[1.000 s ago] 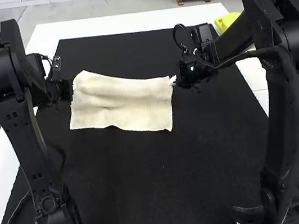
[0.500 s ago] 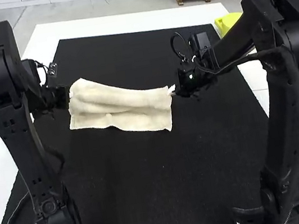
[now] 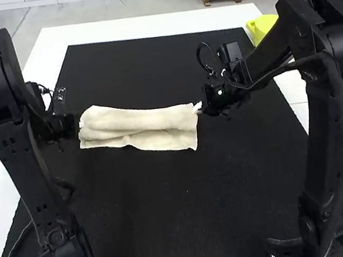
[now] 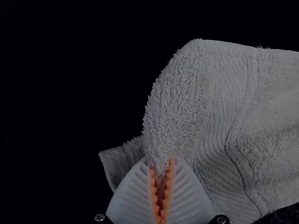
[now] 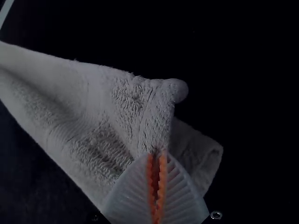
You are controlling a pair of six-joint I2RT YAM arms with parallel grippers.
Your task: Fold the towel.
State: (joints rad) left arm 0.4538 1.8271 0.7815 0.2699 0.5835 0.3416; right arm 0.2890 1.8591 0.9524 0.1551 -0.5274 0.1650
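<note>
By the left gripper (image 3: 79,125) the towel (image 3: 139,130) is pinched at its left end, a piece of its fluffy edge being caught between orange pads (image 4: 153,189); these tips are hard to make out from above. Its right end is clenched in the right gripper (image 3: 199,107). Between them the cloth is stretched left to right, its far part bent loosely over the near part, which is laid on the black mat (image 3: 165,214). What lies under the bend is hidden. Beyond, the white table (image 3: 142,23) is partly covered by the mat, and at far right a yellow object (image 3: 261,25) is partly hidden by the right arm (image 3: 270,42).
</note>
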